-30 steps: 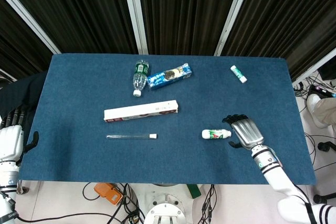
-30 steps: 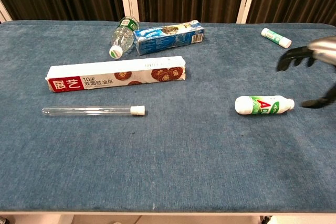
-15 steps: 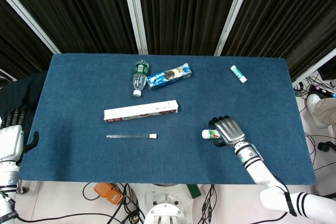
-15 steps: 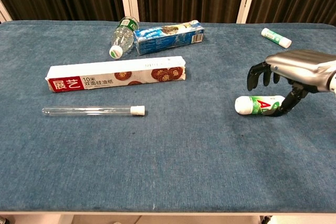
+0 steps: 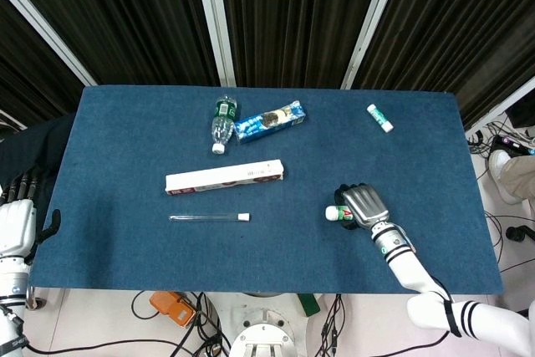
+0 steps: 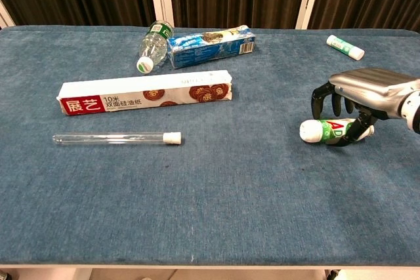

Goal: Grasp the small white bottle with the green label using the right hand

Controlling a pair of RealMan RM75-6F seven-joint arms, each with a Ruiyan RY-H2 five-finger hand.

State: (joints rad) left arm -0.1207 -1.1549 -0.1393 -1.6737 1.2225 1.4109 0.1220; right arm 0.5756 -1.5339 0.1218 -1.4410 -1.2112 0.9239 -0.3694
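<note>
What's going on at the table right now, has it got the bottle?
The right hand is arched over the small white bottle with the green label, which lies on its side on the blue table. Its fingers curl down around the bottle, but a firm grip isn't clear, and the bottle is not lifted. The left hand sits off the table's left edge, holding nothing. The long box and glass tube lie apart, untouched.

The right hand (image 5: 364, 205) covers the small white bottle (image 5: 336, 214) on the table (image 5: 125, 140).
</note>
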